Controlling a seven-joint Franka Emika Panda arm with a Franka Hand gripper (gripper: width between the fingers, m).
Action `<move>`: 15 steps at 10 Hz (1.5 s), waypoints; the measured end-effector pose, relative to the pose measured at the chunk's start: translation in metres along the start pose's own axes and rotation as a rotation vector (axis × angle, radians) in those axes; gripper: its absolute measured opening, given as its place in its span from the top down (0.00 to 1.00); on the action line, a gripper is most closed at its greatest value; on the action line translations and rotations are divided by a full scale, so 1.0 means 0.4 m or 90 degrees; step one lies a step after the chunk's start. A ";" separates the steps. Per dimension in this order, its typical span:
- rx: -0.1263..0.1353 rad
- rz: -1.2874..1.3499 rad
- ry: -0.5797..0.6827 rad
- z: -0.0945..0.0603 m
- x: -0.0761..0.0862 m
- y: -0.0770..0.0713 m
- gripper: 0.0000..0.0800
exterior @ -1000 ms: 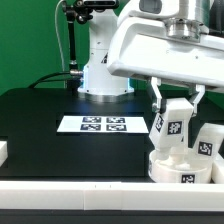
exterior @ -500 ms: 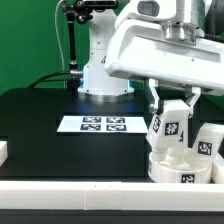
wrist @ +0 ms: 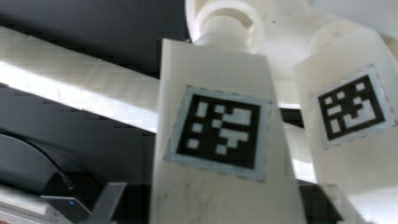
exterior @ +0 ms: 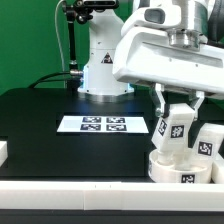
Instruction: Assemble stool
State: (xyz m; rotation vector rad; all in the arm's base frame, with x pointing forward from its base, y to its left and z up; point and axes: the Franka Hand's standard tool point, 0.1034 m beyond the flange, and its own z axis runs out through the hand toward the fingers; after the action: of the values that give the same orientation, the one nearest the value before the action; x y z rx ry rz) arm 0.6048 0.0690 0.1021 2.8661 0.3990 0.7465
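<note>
My gripper (exterior: 176,112) is shut on a white blocky stool leg (exterior: 172,130) with a black-and-white tag, holding it upright on the round white seat (exterior: 182,170) at the exterior view's lower right. A second leg (exterior: 206,143) stands on the seat just to the right of it. In the wrist view the held leg (wrist: 221,130) fills the middle between my gripper's (wrist: 222,208) fingers (wrist: 102,198), and the second leg (wrist: 350,100) stands close beside it. I see no third leg.
The marker board (exterior: 103,124) lies flat in the middle of the black table. A long white rail (exterior: 80,190) runs along the front edge. A small white block (exterior: 3,152) sits at the exterior view's left edge. The arm's base (exterior: 100,75) stands behind.
My hand has shifted slightly toward the exterior view's right and turned a little, with the held leg still on the seat. The other parts have not moved.
</note>
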 end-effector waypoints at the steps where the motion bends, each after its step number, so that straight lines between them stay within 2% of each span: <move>1: 0.000 -0.001 -0.001 0.002 -0.002 -0.002 0.59; 8: -0.002 -0.008 -0.012 0.028 -0.033 -0.010 0.59; 10: -0.012 -0.010 0.018 0.032 -0.042 0.004 0.59; 13: -0.013 -0.008 0.025 0.033 -0.043 0.006 0.59; 14: -0.013 -0.008 0.025 0.033 -0.044 0.007 0.48; 15: -0.013 -0.008 0.024 0.033 -0.043 0.007 0.31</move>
State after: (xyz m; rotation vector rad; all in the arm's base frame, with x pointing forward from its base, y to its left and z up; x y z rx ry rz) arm 0.5974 0.0602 0.0836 2.8312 0.4111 0.7994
